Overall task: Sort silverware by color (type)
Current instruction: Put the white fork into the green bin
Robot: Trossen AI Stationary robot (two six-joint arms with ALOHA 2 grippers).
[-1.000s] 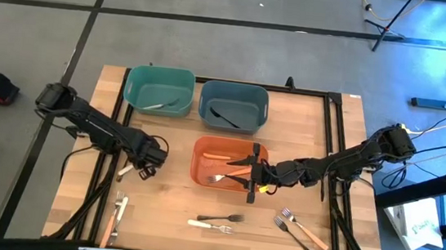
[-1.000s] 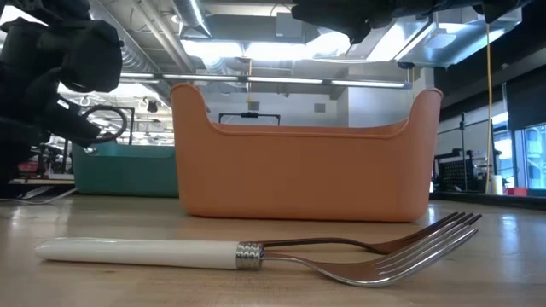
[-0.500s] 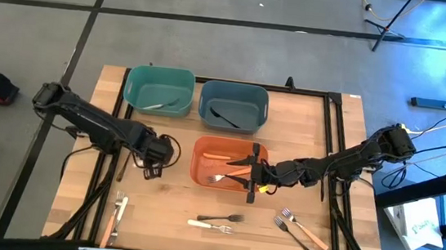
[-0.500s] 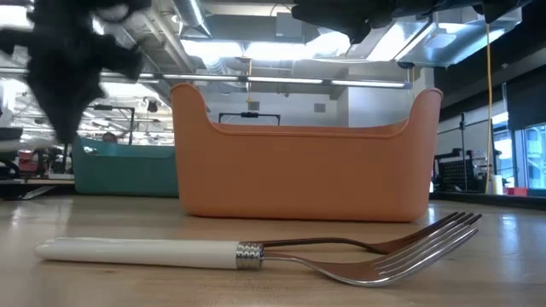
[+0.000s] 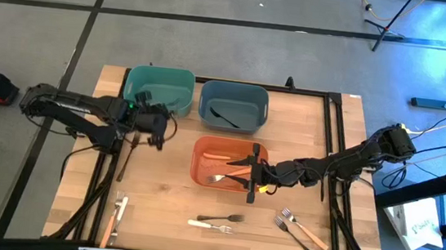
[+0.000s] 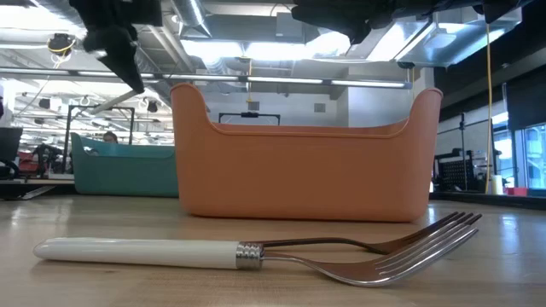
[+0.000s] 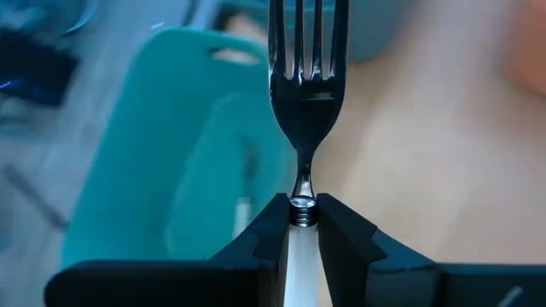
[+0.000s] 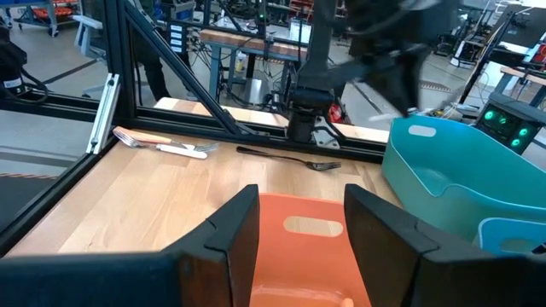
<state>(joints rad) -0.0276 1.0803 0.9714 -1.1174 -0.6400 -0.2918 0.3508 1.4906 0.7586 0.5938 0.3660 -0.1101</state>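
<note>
My left gripper (image 5: 156,125) is in the air just in front of the teal bin (image 5: 159,90) and is shut on a white-handled fork (image 7: 307,77). It also shows at the upper left of the low view (image 6: 119,47). My right gripper (image 5: 254,174) hangs open and empty over the orange bin (image 5: 204,149), which holds orange-handled forks (image 5: 228,171). A white utensil (image 5: 158,105) lies in the teal bin. A black one (image 5: 225,117) lies in the blue-grey bin (image 5: 233,103). My left gripper pinches the fork between its two fingers at the top of the white handle (image 7: 301,247), just behind the metal collar (image 7: 303,205). The fork lies along the fingers and sticks out past their tips, tines ahead. It is lifted clear of the table.
Loose on the table are a black fork (image 5: 221,217) and a white-handled fork (image 5: 209,225) at the front centre. A white piece (image 5: 120,209) and an orange-handled piece (image 5: 106,229) lie at the front left. An orange-handled fork (image 5: 307,230) and a black fork (image 5: 294,237) lie at the front right.
My left gripper has risen from the table with the white-handled fork and gone toward the far edge, up to the teal bin. The fork is now lifted clear. My right gripper has kept still over the orange bin.
</note>
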